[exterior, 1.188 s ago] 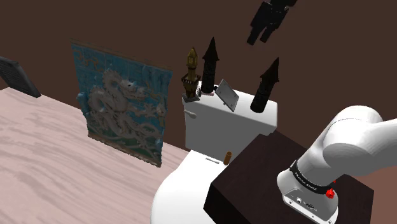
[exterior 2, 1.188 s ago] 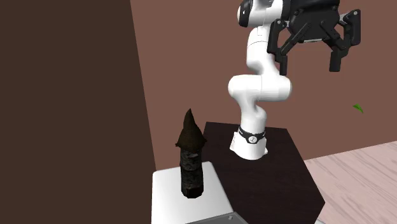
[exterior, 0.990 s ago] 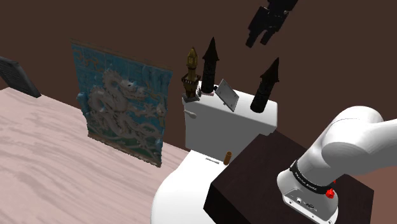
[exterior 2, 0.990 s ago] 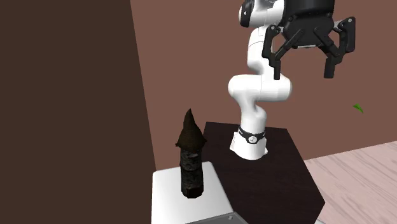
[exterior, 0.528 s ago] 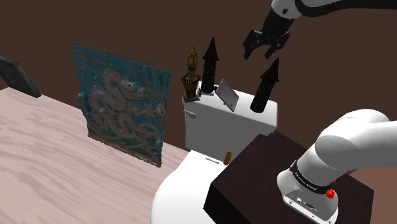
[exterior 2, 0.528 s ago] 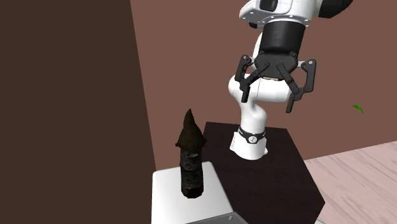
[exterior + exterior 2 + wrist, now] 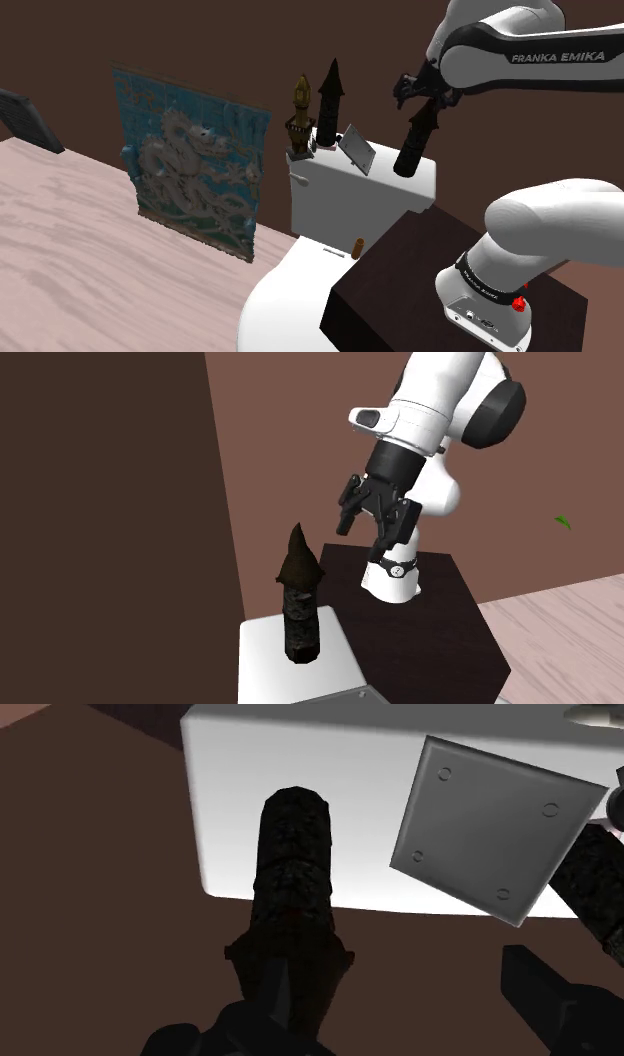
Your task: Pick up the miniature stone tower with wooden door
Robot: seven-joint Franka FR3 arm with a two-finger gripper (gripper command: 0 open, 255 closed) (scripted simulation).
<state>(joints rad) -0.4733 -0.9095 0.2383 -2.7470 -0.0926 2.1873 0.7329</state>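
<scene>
Shoulder view, left to right. A blue dragon relief panel (image 7: 190, 160) is seen standing on the pale floor (image 7: 70, 260). A white cistern (image 7: 340, 195) is shown to its right. On its lid are set, in a row, a brown turret (image 7: 299, 115), a black spire (image 7: 328, 100), a tilted grey plate (image 7: 358, 150) and, at the right end near the edge, the dark rough tower (image 7: 416, 135), upright. The gripper (image 7: 424, 98) is held just above this tower's pointed roof, its jaws spread apart and nothing clasped. The dark stand (image 7: 420, 270) is seen at the near right.
</scene>
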